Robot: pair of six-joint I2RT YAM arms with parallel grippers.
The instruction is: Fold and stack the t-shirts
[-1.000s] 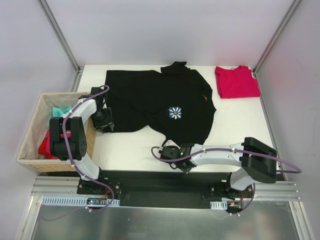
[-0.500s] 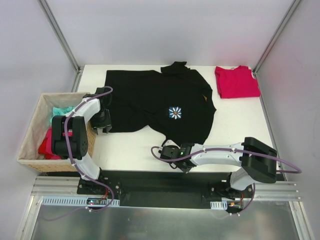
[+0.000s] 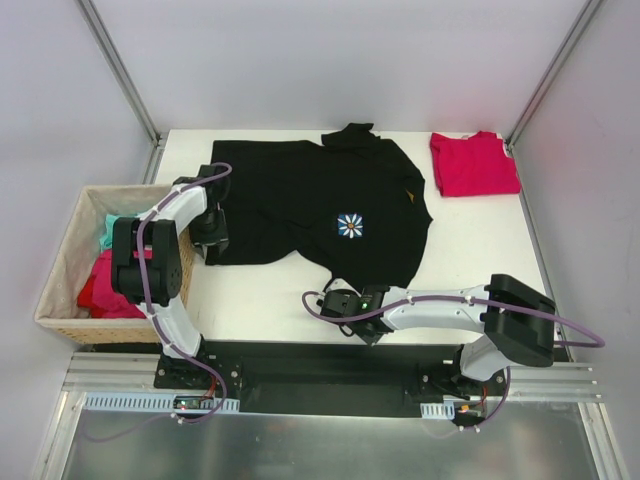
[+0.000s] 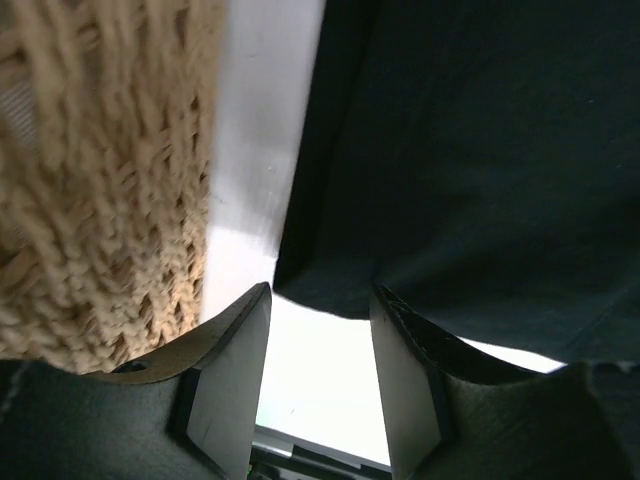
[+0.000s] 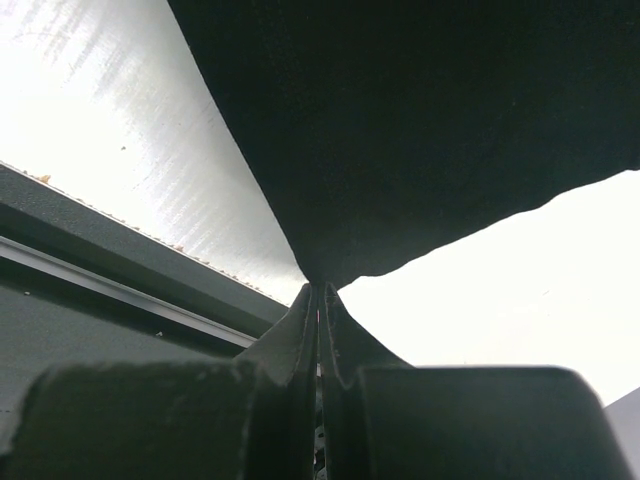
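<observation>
The black shirt (image 3: pixel 320 205), spread mostly flat with a pale star emblem up, lies just right of the basket (image 3: pixel 90 330); the folded red shirt (image 3: pixel 474 163) lies much farther right.

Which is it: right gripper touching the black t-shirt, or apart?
Touching. The right wrist view shows the right gripper shut on a corner of the black t-shirt, cloth pinched in its closed jaws.

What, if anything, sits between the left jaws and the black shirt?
Nothing visible. The open left jaws face the black shirt's hem across bare table; the basket stands off to one side, not between them.
</observation>
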